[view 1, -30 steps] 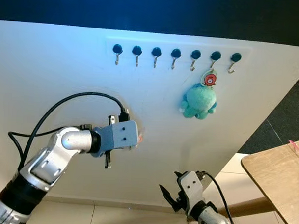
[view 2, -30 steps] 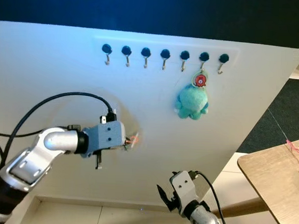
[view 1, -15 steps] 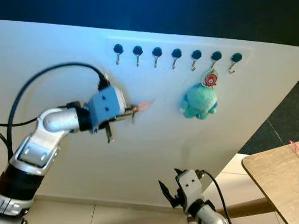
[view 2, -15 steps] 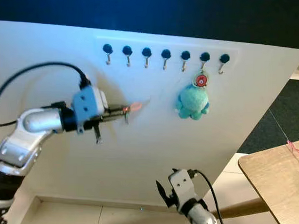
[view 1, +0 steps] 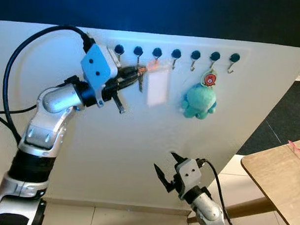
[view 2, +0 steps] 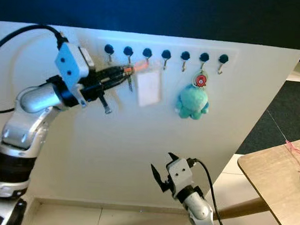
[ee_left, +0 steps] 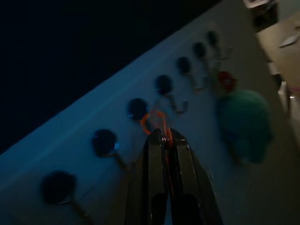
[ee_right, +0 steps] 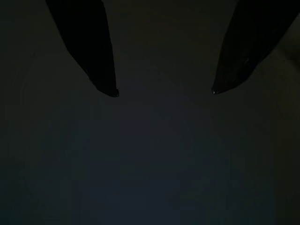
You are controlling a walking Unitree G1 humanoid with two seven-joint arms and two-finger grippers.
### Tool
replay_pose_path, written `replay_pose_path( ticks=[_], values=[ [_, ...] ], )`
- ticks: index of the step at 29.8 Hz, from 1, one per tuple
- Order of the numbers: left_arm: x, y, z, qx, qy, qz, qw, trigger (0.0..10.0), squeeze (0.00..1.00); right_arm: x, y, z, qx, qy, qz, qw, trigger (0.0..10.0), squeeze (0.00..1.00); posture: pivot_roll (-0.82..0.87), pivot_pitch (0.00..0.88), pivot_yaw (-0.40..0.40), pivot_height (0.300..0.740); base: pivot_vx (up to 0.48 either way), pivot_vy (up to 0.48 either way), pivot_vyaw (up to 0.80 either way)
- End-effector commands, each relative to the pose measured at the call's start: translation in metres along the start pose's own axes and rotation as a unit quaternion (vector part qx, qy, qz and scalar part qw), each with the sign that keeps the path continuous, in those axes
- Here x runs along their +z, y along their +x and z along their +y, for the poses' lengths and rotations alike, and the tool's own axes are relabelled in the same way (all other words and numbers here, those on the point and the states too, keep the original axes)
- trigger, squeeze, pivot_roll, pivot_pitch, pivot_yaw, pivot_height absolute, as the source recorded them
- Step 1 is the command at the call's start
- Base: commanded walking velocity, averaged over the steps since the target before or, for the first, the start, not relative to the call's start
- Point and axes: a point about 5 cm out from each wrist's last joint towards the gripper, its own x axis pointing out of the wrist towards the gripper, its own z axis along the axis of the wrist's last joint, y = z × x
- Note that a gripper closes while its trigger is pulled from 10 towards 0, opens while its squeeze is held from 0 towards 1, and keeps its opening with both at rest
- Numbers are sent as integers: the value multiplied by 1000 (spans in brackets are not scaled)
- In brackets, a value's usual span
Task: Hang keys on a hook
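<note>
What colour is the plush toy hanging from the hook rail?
Teal green; the plush toy shows best in the left eye view.

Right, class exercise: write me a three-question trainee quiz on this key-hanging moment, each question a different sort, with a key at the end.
1. True or false: the left gripper is shut on the orange key ring up by the row of hooks.
2. Multiple choice: what hangs from the second hook from the right end? A) a white tag B) a teal plush toy C) nothing
3. Fill in: the right gripper sits low before the white board with its fingers ____.

Key: 1 true; 2 B; 3 open.
</note>
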Motion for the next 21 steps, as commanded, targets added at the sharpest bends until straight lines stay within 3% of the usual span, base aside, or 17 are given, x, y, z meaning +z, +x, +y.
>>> replay_pose_path(
  ticks=[1,21],
  values=[
    [-3,4,-1,3,1,4,1000,10000,0,2,0,-1,-2,0,-7,1000,10000,0,52,56,-21,740,0,0,0],
    [-41,-5,-2,18,15,114,993,10000,0,0,-3,3,8,2,4,1000,10000,0,54,70,-25,740,0,0,0]
  ],
)
